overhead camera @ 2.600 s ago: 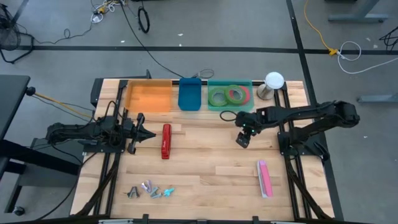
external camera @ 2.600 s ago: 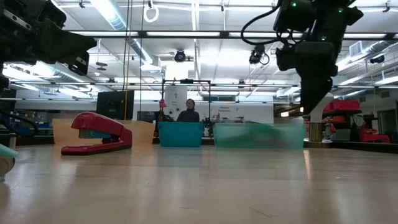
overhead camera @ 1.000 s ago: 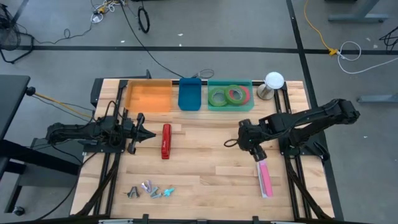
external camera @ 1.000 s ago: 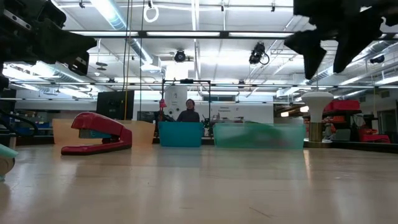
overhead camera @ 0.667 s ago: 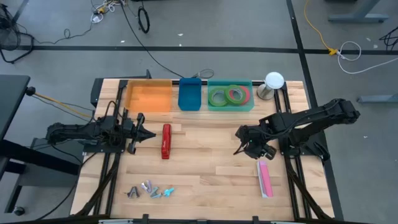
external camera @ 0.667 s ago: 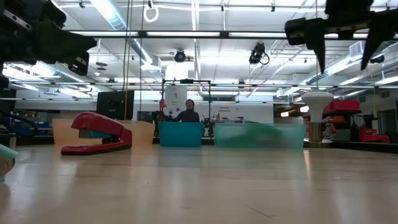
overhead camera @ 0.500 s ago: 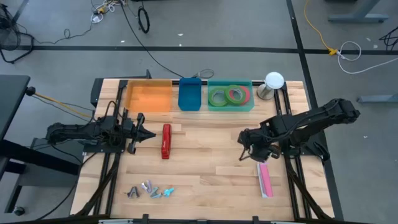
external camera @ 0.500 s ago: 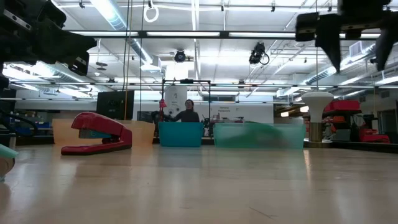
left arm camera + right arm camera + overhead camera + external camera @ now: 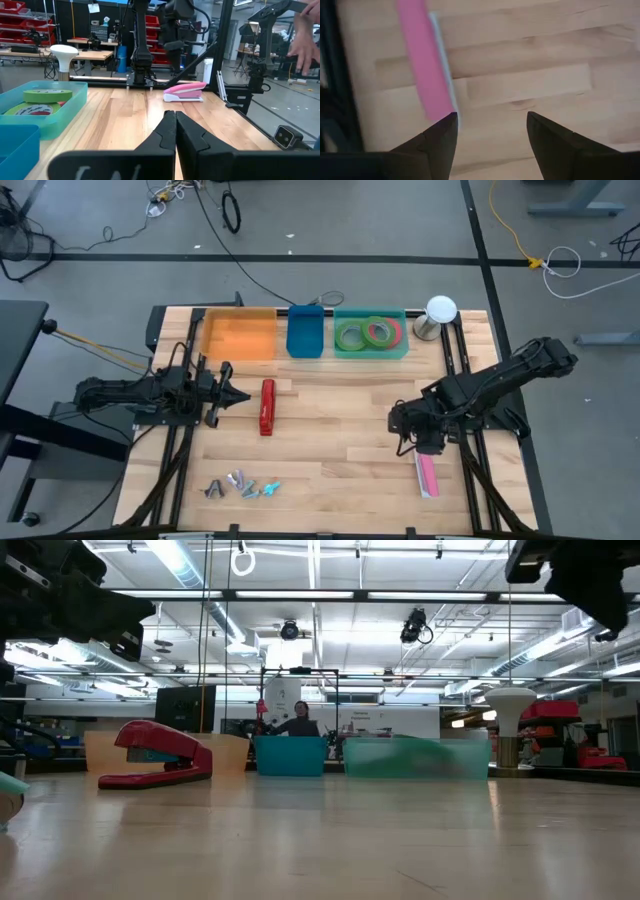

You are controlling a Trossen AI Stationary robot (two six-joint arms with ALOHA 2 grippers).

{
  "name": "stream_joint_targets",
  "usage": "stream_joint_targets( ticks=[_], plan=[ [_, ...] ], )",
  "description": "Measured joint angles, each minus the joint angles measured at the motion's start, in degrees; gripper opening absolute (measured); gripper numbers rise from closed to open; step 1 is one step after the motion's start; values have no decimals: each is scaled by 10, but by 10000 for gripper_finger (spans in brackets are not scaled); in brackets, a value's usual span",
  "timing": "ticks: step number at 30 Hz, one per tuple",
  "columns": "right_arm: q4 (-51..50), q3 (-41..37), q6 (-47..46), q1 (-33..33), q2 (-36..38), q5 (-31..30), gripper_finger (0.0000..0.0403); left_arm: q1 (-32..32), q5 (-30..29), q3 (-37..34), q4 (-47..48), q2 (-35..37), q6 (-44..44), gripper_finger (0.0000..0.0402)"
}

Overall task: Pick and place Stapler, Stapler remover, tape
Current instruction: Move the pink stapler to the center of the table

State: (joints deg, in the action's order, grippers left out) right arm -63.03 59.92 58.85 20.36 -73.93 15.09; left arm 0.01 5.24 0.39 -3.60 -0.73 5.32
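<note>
A pink stapler (image 9: 427, 471) lies flat on the table at the near right; it also shows in the right wrist view (image 9: 424, 60) and the left wrist view (image 9: 184, 92). My right gripper (image 9: 421, 439) hangs open just above the stapler's far end, its fingers (image 9: 441, 135) pointing down and touching nothing. A red stapler (image 9: 267, 407) lies left of centre, also seen in the low view (image 9: 155, 752). My left gripper (image 9: 226, 395) waits shut beside it. Several staple removers (image 9: 241, 485) lie near the front edge. The tape rolls (image 9: 364, 334), green and red-pink, lie in the green bin (image 9: 395, 348).
An orange bin (image 9: 240, 336) and a blue bin (image 9: 305, 332) stand left of the green bin along the far edge. A white mushroom-shaped object (image 9: 439, 314) stands at the far right corner. Bare wood (image 9: 340, 430) lies between the two staplers. A person's hand (image 9: 306, 42) shows beyond the table.
My right gripper has gone toward the table's near edge and slightly right, ending over the far end of the pink stapler. The stapler has stayed where it was.
</note>
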Motion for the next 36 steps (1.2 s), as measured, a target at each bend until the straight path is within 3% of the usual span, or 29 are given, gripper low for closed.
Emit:
stream_joint_targets(
  ticks=[12, 20, 26, 36],
  plan=[
    [93, 0, -72, 0, 0, -5, 263, 0, 0, 0, 0, 0, 0, 3],
    [109, 0, -214, 0, 0, -20, 261, 0, 0, 0, 0, 0, 0, 3],
    [108, 0, -215, 4, 0, -52, 269, 0, 0, 0, 0, 0, 0, 3],
    [99, -39, -216, 11, 0, -52, 332, 0, 0, 0, 0, 0, 0, 3]
  ],
)
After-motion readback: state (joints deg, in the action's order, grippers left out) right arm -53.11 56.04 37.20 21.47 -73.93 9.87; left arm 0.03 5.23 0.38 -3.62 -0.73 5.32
